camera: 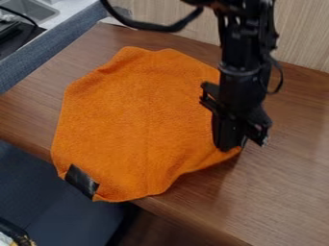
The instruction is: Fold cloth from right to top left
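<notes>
pincer is down at the right corner of the cloth, tip right on the fabric. can't tell how far open it is or whether it has hold of the corner. cloth is spread over the worktop, lower-left part hanging past the front edge, dark patch on that corner.

progress: looks like the start. right side isn't folded over, bulk lies open, upper-left edge a bit uneven. left to do, i'd say: secure the corner, lift, carry it across to top left, lay it down, let go.

around: wood panel behind, grey padding along the left, sink beyond it. nothing seems to block the path; main risk is the overhang dragging the cloth off.
</notes>
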`<state>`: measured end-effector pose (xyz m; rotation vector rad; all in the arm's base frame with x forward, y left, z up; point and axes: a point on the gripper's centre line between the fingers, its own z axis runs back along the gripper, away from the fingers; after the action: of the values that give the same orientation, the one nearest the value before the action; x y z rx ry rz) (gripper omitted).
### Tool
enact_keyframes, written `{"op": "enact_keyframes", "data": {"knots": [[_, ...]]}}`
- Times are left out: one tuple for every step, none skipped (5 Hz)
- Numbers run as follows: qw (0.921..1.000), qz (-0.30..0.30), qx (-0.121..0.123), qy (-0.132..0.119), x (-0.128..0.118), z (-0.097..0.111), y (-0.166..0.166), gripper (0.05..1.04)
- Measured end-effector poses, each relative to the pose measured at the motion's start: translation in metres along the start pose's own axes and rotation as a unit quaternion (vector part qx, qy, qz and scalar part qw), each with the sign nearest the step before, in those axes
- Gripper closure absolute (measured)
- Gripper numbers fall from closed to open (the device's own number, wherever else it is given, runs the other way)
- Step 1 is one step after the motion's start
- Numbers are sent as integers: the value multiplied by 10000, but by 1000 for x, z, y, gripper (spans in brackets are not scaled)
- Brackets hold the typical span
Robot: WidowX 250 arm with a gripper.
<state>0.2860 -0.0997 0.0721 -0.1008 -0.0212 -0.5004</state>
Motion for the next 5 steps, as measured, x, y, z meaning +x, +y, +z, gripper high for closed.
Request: {"op": "enact_keyframes", "data": {"knots": [[9991, 315, 2, -288, 4, 27, 21, 1030], [9945, 878, 38, -563, 7, 45, 53, 1030], [9897, 1275, 79, -650, 13, 55, 74, 1030], [9798, 1947, 150, -432, 14, 40, 114, 1030], [9720, 2329, 253, -172, 10, 19, 144, 1030]]}}
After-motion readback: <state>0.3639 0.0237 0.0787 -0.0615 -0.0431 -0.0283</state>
